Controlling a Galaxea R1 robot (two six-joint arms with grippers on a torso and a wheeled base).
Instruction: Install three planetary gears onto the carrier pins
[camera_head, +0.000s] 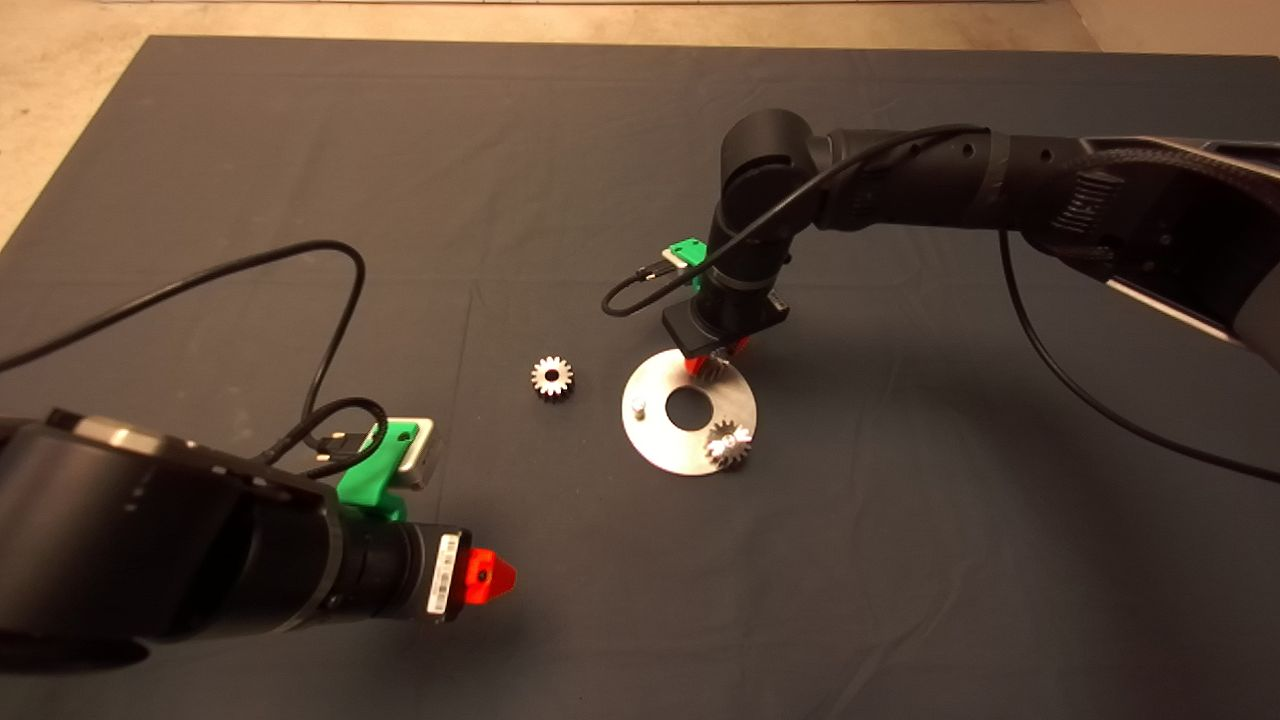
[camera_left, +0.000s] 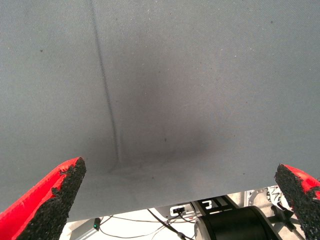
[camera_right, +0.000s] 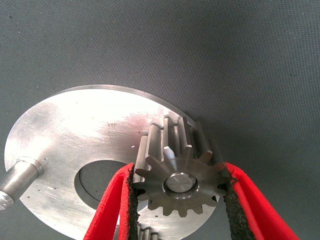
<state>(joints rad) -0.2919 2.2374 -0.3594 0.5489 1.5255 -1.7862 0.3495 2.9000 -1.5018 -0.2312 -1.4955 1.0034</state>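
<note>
Gear (camera_right: 182, 172) pinched across its teeth by right gripper (camera_right: 180, 200), seated on pin; small, rigid, slippery steel. Left gripper (camera_left: 175, 200) wide, parked above worktop (camera_head: 900, 560).

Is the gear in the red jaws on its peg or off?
On. In the right wrist view the peg's silvery tip shows through the held gear's centre hole, with the right gripper shut on it above the disc.

Dark mat (camera_head: 300, 620) creased; pale floor (camera_head: 60, 120) beyond.
</note>
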